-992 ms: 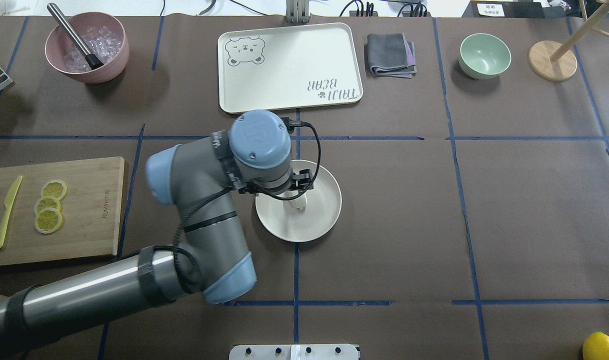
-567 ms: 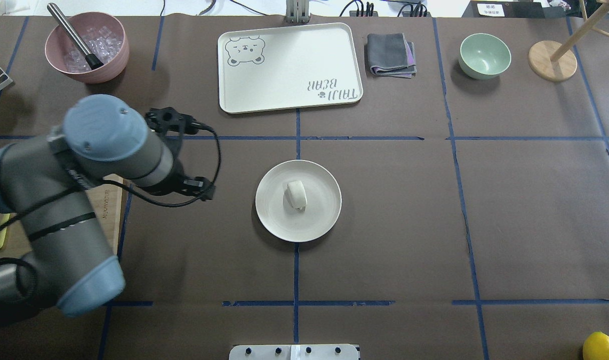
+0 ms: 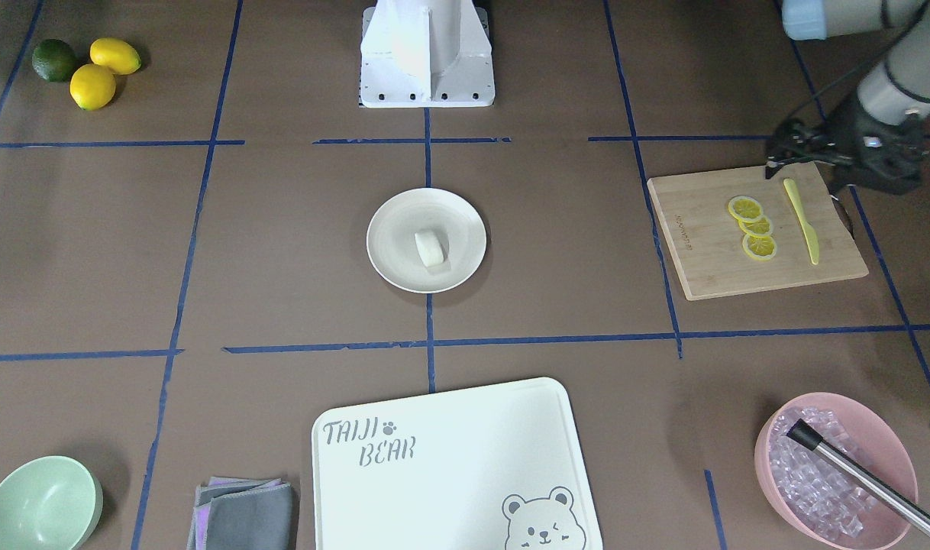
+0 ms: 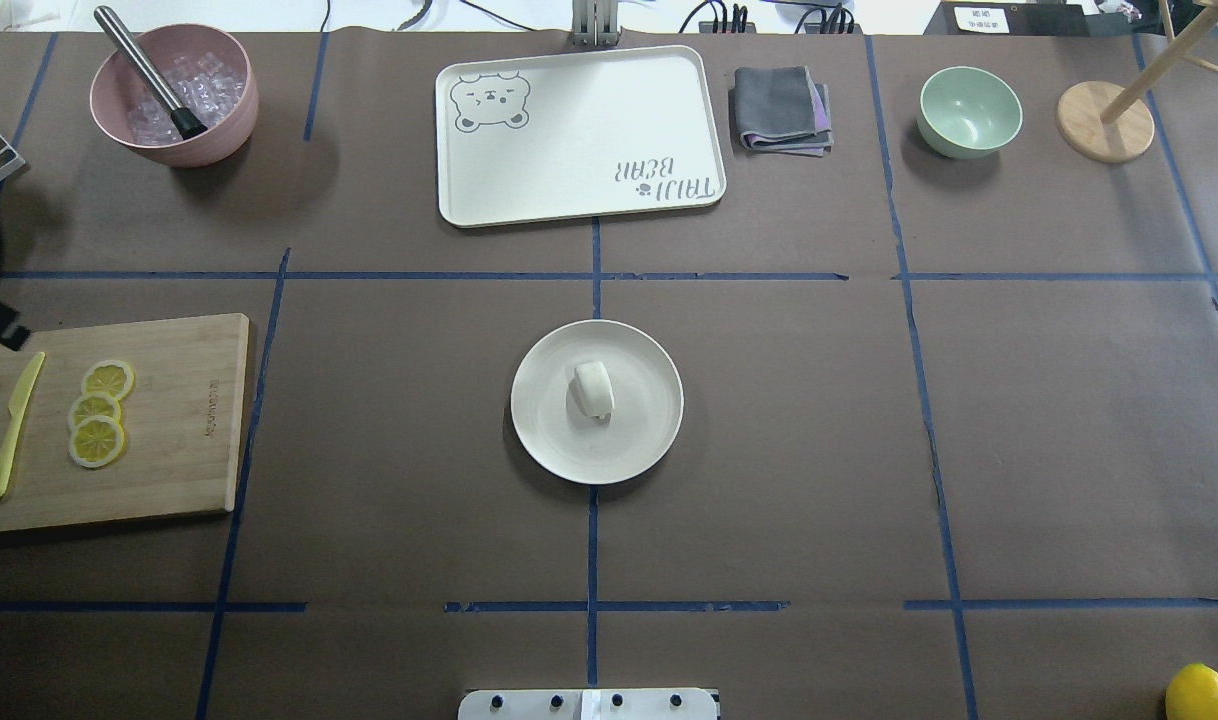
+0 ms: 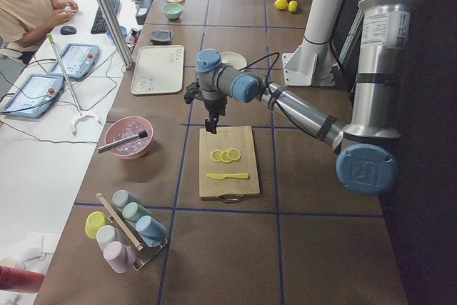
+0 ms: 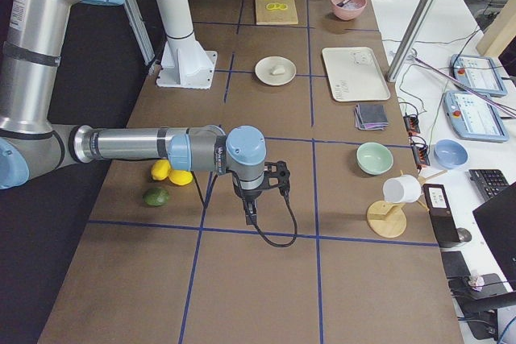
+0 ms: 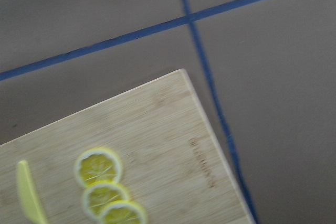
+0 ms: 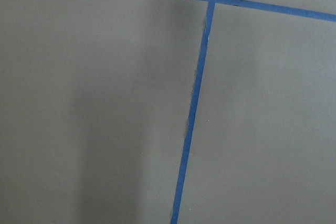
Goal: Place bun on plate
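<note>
Left arm (image 3: 900, 84) withdrawn, white bun (image 4: 593, 389) on plate (image 4: 641, 440)

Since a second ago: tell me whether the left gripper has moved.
Yes. The left gripper has gone left in the overhead view, from above the plate to the cutting board's left end.

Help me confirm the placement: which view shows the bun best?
Overhead exterior: the bun lies unobstructed on the plate. Front-facing shows it nearly as well; exterior right, small and far; exterior left, too small to tell; wrist views, not at all.
</note>
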